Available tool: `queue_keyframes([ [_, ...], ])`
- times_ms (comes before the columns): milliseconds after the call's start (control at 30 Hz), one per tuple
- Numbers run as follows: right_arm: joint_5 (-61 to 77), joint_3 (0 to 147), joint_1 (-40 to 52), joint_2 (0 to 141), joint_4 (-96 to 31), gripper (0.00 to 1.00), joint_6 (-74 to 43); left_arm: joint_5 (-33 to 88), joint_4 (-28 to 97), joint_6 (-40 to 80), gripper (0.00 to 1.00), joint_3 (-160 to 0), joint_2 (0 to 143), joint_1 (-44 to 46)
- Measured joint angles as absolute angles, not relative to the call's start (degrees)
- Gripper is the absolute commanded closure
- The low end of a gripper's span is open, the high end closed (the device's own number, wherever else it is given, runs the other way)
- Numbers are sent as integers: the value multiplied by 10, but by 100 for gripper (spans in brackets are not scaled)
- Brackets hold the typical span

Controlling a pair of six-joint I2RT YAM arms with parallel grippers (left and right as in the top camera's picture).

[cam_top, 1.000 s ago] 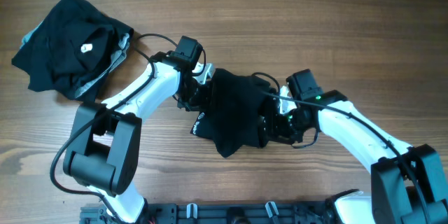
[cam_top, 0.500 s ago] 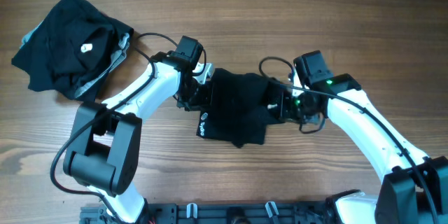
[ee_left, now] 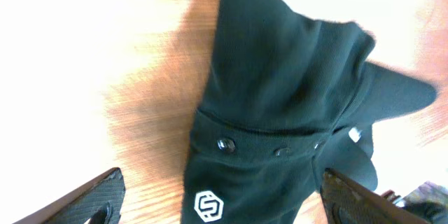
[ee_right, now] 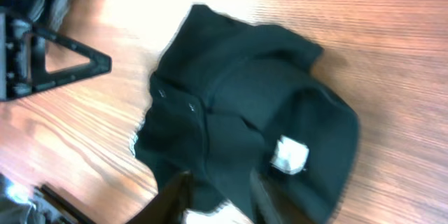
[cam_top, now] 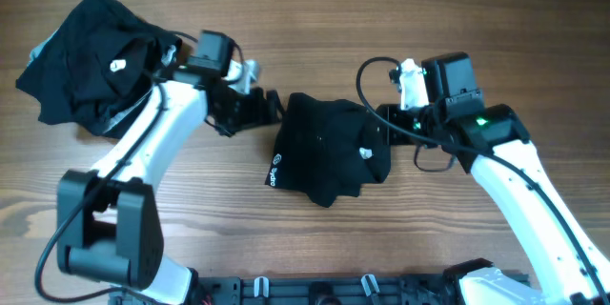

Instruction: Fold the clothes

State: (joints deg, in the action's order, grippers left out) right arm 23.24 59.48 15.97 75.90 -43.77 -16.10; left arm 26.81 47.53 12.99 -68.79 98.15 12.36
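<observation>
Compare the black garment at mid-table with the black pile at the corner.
The middle garment is a small compact bundle; the corner pile is larger and sprawled. The garment shows a white logo at its edge; the pile shows grey trim. Both are black fabric.

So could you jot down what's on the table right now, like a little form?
Table: wood
Middle: black garment, loosely folded, white logo showing
Far left: pile of black clothes
Left arm: jaws wide open, beside the garment
Right arm: jaws apart over the garment's edge; contact unclear
</observation>
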Motion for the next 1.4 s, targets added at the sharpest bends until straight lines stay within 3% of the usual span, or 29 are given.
queue_keyframes([
  [100, 295, 565, 159, 851, -315, 96, -222, 274, 471, 129, 1, -691, 984, 102],
  [200, 320, 549, 159, 961, -305, 96, -303, 296, 469, 129, 0, -691, 1017, 100],
  [333, 308, 548, 159, 1004, -316, 95, -389, 348, 469, 91, 0, -691, 1089, 100],
  [500, 295, 548, 159, 1004, -315, 95, -410, 517, 420, 25, 1, -696, 1169, 109],
  [567, 295, 548, 159, 1004, -315, 95, -410, 588, 411, 2, 6, -698, 1198, 128],
  [600, 293, 548, 159, 1004, -316, 95, -410, 605, 410, -7, 41, -698, 1204, 137],
  [633, 288, 548, 159, 1004, -317, 95, -410, 615, 409, -19, 62, -698, 1210, 154],
  [667, 286, 548, 159, 1004, -317, 95, -410, 609, 409, -22, 79, -698, 1211, 161],
  [733, 284, 548, 159, 1004, -324, 96, -409, 592, 409, -25, 96, -697, 1221, 180],
  [800, 280, 548, 159, 1004, -353, 95, -402, 590, 409, -29, 96, -697, 1223, 185],
  [867, 253, 550, 159, 978, -407, 85, -382, 590, 411, -29, 96, -696, 1223, 180],
  [933, 239, 554, 159, 894, -437, 66, -341, 588, 432, -26, 96, -697, 1223, 160],
  [967, 251, 568, 159, 815, -420, 49, -295, 579, 464, -25, 96, -699, 1219, 133],
  [1000, 261, 579, 159, 771, -413, 46, -271, 574, 484, -23, 96, -707, 1209, 98],
  [1167, 272, 587, 159, 628, -381, 43, -242, 552, 536, -5, 96, -816, 1068, -57],
  [1333, 272, 587, 159, 677, -383, 43, -248, 555, 369, 85, 96, -918, 991, -284],
  [1367, 274, 587, 159, 687, -383, 43, -250, 553, 362, 98, 91, -918, 995, -314],
  [1400, 280, 587, 159, 705, -383, 43, -253, 538, 361, 113, 59, -918, 1007, -354],
])
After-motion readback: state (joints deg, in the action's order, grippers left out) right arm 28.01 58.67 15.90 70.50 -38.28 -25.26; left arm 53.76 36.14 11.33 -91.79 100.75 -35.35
